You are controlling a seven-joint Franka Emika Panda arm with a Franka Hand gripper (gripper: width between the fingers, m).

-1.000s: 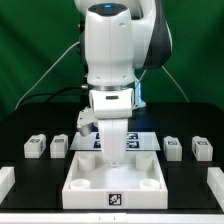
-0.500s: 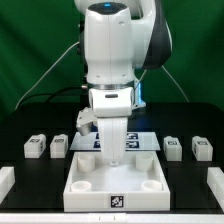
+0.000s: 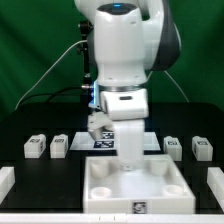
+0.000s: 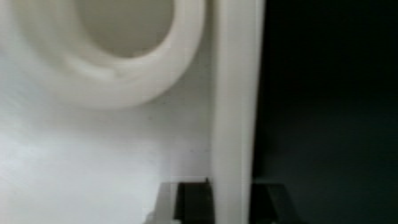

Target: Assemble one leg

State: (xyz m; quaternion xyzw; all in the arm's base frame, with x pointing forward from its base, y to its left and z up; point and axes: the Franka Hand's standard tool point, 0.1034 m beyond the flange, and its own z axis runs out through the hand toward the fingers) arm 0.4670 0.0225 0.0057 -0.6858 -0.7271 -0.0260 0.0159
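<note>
Four legs, small white tagged blocks, lie in a row on the black table: two on the exterior view's left (image 3: 37,147) (image 3: 60,145) and two on its right (image 3: 172,146) (image 3: 201,149). None is held. The large white square tabletop (image 3: 105,205) lies in front, with round corner sockets. My gripper (image 3: 128,160) reaches down onto the tabletop's rear wall. In the wrist view, my gripper (image 4: 231,205) has a dark finger on each side of that upright white wall (image 4: 231,100). It is shut on the wall, beside a round socket (image 4: 107,50).
The marker board (image 3: 100,141) lies flat behind the tabletop, partly hidden by the arm. White pieces show at the table's left edge (image 3: 5,180) and right edge (image 3: 216,180). A green backdrop stands behind.
The arm and the tabletop have moved together toward the exterior view's right. The four legs have not moved.
</note>
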